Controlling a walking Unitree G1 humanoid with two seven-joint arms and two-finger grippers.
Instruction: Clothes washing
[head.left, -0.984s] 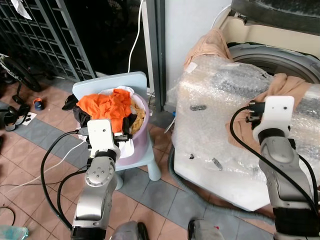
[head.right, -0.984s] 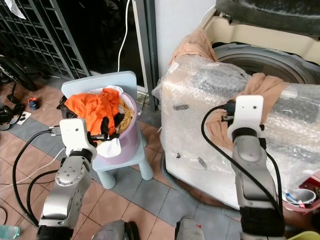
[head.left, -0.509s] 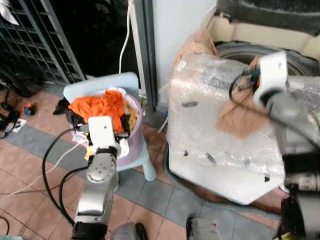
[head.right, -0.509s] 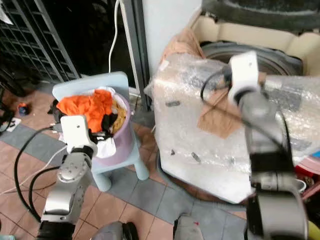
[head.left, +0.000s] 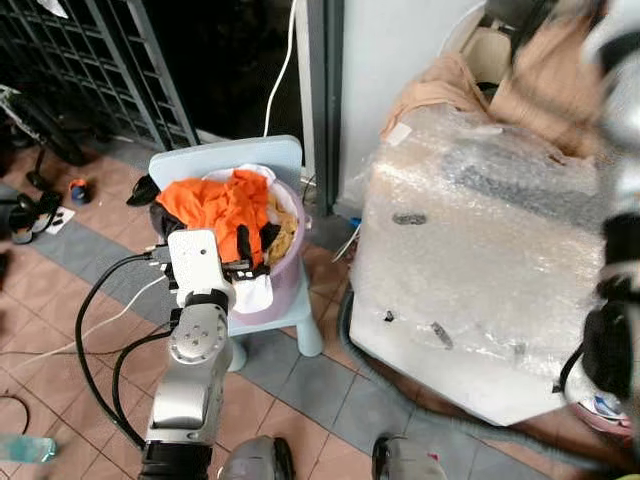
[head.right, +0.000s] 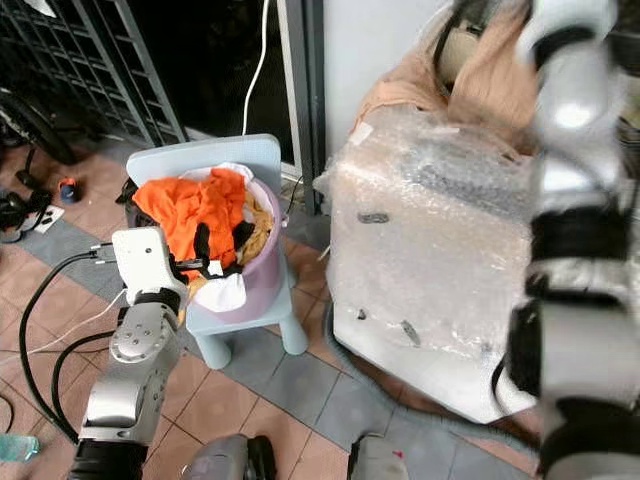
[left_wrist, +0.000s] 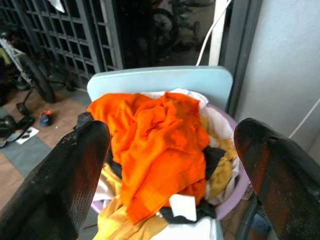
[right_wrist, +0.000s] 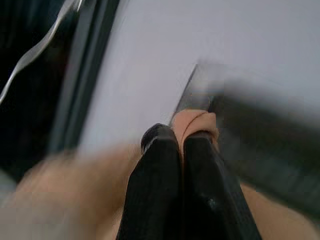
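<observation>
Clearly the loading step is in hand: in the left eye view the blurred right arm lifts a peach-coloured garment (head.left: 545, 80) high over the bubble-wrapped washing machine (head.left: 480, 250), while the left gripper (head.left: 252, 262) hovers at the lilac laundry basket (head.left: 290, 275) on a pale blue chair (head.left: 225, 160). The right eye view shows the same. From the left wrist view, its fingers (left_wrist: 70, 165) stand spread wide before the orange garment (left_wrist: 160, 145) heaped in the basket. In the right wrist view the right gripper (right_wrist: 181, 145) pinches the peach cloth between closed fingers. Next, I judge, it must carry the cloth over the drum opening and release. No readable writing appears.
</observation>
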